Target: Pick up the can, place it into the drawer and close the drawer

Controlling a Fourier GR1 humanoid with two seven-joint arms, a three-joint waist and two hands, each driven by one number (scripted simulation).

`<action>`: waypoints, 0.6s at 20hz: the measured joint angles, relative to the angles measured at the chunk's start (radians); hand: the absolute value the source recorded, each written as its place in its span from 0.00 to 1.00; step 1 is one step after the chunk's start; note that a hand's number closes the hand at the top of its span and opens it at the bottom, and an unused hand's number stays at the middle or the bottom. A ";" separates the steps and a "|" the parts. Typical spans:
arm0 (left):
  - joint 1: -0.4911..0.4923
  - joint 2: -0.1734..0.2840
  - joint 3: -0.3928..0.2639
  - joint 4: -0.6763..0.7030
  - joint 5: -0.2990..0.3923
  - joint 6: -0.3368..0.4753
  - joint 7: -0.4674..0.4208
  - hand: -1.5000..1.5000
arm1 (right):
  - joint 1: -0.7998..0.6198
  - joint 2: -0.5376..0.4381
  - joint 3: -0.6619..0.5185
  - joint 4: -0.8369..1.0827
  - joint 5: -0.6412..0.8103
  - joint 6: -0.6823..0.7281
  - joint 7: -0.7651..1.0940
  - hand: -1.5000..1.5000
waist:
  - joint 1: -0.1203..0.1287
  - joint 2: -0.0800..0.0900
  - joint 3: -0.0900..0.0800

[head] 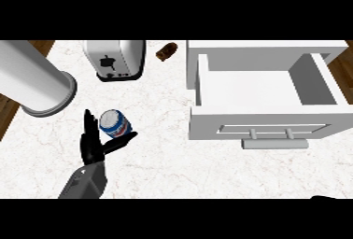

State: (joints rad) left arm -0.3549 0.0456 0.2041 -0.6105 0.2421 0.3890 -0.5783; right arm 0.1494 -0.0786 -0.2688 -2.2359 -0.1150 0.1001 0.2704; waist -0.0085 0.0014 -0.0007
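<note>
A blue, white and red can point(115, 123) stands on the marble counter point(158, 158) at the left. My left hand point(92, 150) is right beside it, open. Its straight fingers point(88, 125) rise along the can's left side and the thumb point(118, 143) reaches out under its near side. The white drawer point(265, 122) stands pulled open at the right, its inside bare, with a bar handle point(273, 144) on the front facing me. Only a dark sliver at the lower right edge may be my right hand point(325, 197).
A silver toaster point(116, 59) stands at the back behind the can. A large white cylinder point(34, 79) stands at the far left. A small brown object point(167, 51) sits between the toaster and the drawer cabinet. The counter ends at the left, where wooden floor shows.
</note>
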 measured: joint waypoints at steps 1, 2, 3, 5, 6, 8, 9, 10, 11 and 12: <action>-0.009 0.005 -0.002 0.000 0.000 -0.005 0.007 0.00 | 0.006 0.002 0.002 -0.004 0.001 0.006 -0.002 0.00 | 0.001 0.000 0.000; -0.025 0.008 0.002 0.025 0.002 -0.017 -0.006 0.00 | 0.009 0.005 0.005 -0.019 0.002 0.005 0.005 0.00 | 0.000 0.000 0.000; -0.035 0.012 0.006 0.053 0.003 -0.039 -0.023 0.00 | 0.004 0.000 -0.008 -0.006 -0.004 0.009 -0.002 0.00 | -0.001 0.000 0.000; -0.071 0.022 0.001 0.087 -0.001 -0.067 -0.013 0.00 | -0.004 -0.002 -0.004 -0.015 0.002 0.004 0.015 0.00 | -0.002 0.001 0.000; -0.087 0.022 0.002 0.114 -0.003 -0.079 -0.022 0.00 | -0.003 0.000 -0.005 -0.017 0.001 0.004 0.015 0.00 | -0.003 0.001 0.000; -0.110 0.028 0.007 0.148 0.000 -0.109 -0.032 1.00 | -0.027 -0.008 -0.011 -0.013 -0.002 -0.002 0.031 0.00 | -0.002 0.001 0.000; -0.130 0.027 0.008 0.159 0.002 -0.121 -0.027 1.00 | -0.033 -0.004 -0.008 -0.007 0.003 -0.005 0.024 0.00 | -0.003 0.001 0.000; -0.144 0.024 0.009 0.175 0.003 -0.130 -0.034 1.00 | -0.021 0.004 -0.005 0.006 0.010 0.003 -0.003 0.00 | -0.003 0.001 0.000; -0.157 0.031 0.014 0.190 0.006 -0.148 -0.039 1.00 | -0.015 0.008 -0.004 0.007 0.012 0.006 -0.014 0.00 | -0.004 0.002 0.000; -0.172 0.035 0.020 0.215 0.007 -0.163 -0.055 1.00 | -0.012 0.012 -0.003 0.019 0.016 0.010 -0.030 0.00 | -0.005 0.002 0.000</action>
State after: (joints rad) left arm -0.5271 0.0809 0.2237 -0.3957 0.2488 0.2257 -0.6335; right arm 0.1375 -0.0669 -0.2718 -2.2171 -0.0992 0.1098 0.2408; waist -0.0139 0.0035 -0.0010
